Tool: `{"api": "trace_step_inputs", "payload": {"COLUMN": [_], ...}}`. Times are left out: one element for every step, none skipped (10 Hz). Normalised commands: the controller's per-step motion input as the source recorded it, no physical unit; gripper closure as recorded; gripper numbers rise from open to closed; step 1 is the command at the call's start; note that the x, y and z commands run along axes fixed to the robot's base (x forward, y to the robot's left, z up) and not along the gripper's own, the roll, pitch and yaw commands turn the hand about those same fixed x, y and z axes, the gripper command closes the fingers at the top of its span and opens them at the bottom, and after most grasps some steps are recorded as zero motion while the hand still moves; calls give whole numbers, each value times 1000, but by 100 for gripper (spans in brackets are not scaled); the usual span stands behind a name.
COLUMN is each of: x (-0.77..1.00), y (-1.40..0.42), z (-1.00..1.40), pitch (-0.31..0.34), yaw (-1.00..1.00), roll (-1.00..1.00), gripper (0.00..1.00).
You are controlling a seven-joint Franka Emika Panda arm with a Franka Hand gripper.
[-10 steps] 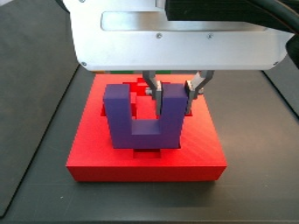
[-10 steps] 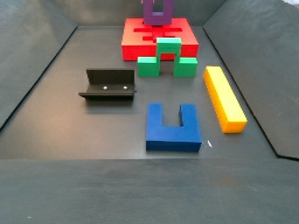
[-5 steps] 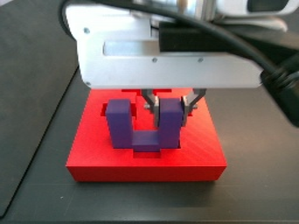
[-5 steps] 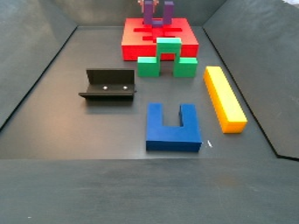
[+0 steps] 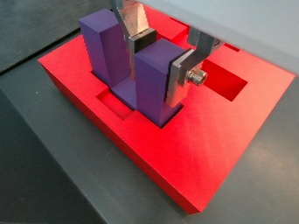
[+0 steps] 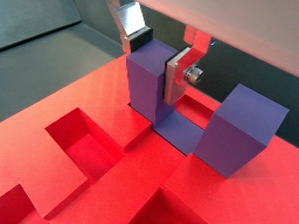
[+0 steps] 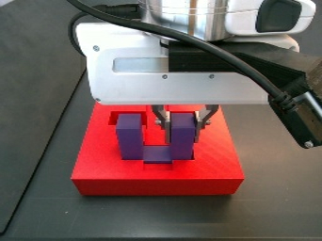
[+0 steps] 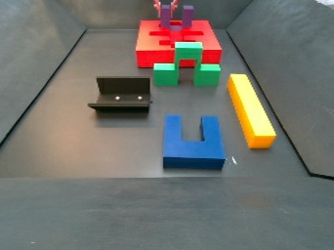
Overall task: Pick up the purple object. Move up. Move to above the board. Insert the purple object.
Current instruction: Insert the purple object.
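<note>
You are looking at the gripper (image 7: 179,116) hanging directly over the red board (image 7: 101,174), and it is clamping one upright arm of the purple object (image 7: 156,139). In both wrist views the silver fingers (image 5: 184,68) are pressing flat against opposite faces of that arm, so the gripper (image 6: 162,54) is closed on the piece.

The purple object (image 5: 131,70) is standing upright with its two arms pointing up. Its low joining bar is sitting down in a recessed cutout of the board (image 5: 198,157), and in a wrist view you can see the bar (image 6: 181,131) lying below the red top surface (image 6: 70,219), with the free arm (image 6: 239,127) rising beside the held one. Other cutouts in the board are showing open on either side of the piece.

In a side view the board (image 8: 146,44) is lying at the far end of the dark floor, with the purple object (image 8: 187,15) and the gripper (image 8: 166,10) at its far part. A green stepped block (image 8: 187,64) is standing a little in front of the board's near edge. A yellow bar (image 8: 251,109) is lying near the right wall, a blue block (image 8: 193,144) is resting closer to the camera, and the fixture (image 8: 121,95) is standing to the left, well apart from the board.
</note>
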Motion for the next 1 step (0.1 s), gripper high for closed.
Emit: {"api": "trace_step_inputs", "payload": {"x": [0], "y": [0], "z": [0], "pitch": [0], "yaw": [0], "roll": [0], "gripper": [100]}}
